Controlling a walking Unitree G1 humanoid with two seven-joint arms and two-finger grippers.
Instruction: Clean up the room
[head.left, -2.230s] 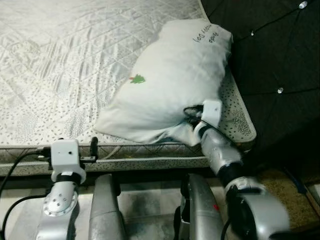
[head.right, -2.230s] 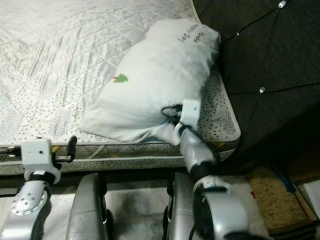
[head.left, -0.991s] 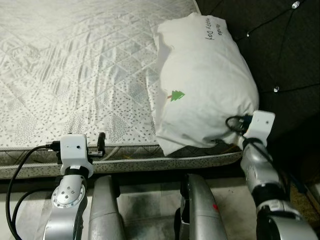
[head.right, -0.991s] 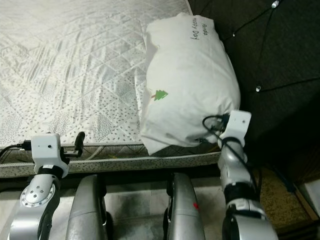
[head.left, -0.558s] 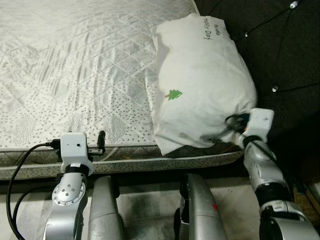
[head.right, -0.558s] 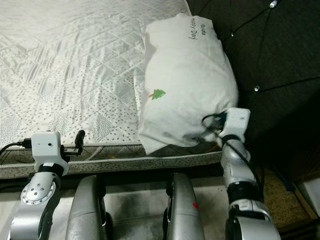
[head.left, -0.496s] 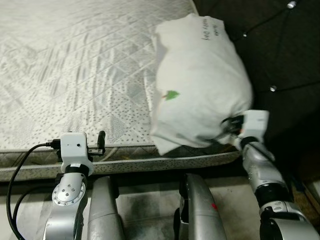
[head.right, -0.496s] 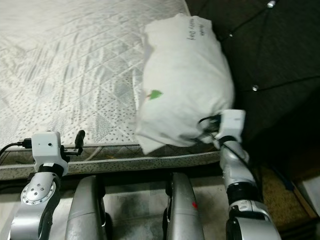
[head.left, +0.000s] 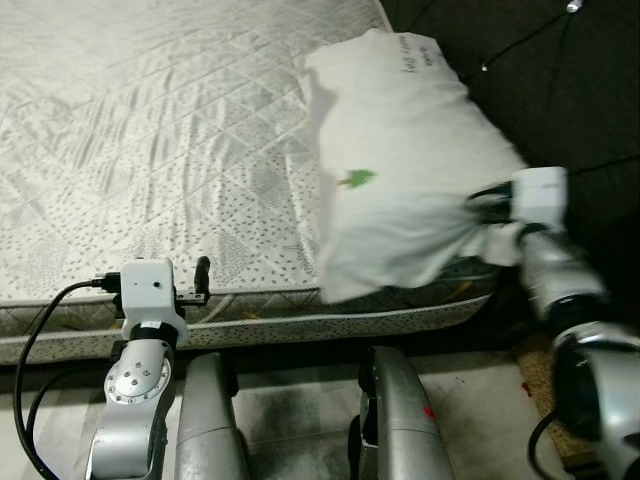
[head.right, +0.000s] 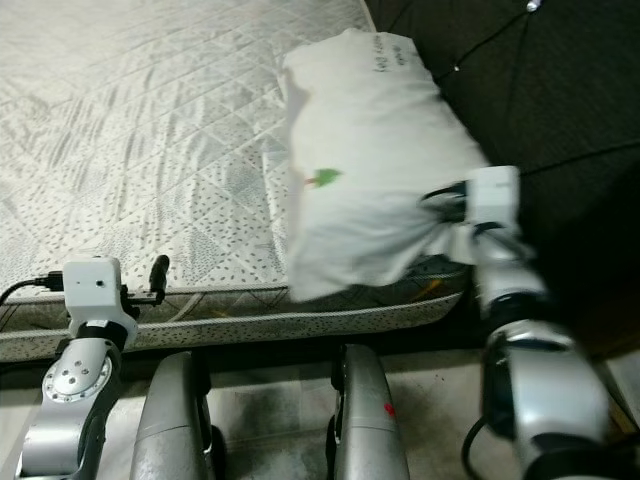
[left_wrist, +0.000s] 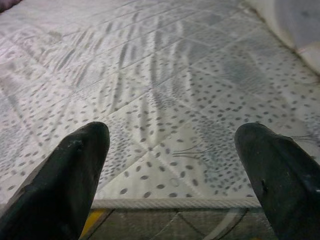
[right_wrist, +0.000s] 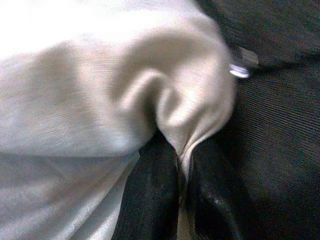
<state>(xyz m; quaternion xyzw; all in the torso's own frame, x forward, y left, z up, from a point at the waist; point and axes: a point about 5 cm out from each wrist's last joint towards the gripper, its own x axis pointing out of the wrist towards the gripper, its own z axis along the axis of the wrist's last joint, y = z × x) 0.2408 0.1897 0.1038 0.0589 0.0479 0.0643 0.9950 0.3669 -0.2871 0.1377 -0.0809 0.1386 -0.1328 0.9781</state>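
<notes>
Right gripper (right_wrist: 182, 200) has its fingers pinched tight on a bunched corner of the pillow (head.left: 410, 170) — soft white cotton, plump, with a tiny green tree print and handwriting near its far end I can't read. It lies at the mattress's (head.left: 150, 150) 3 o'clock edge, against a dark tufted headboard (head.left: 560, 90). The mattress is quilted in diamonds, speckled. Left gripper (left_wrist: 172, 165) hovers spread wide, empty, at the 6 o'clock edge.
</notes>
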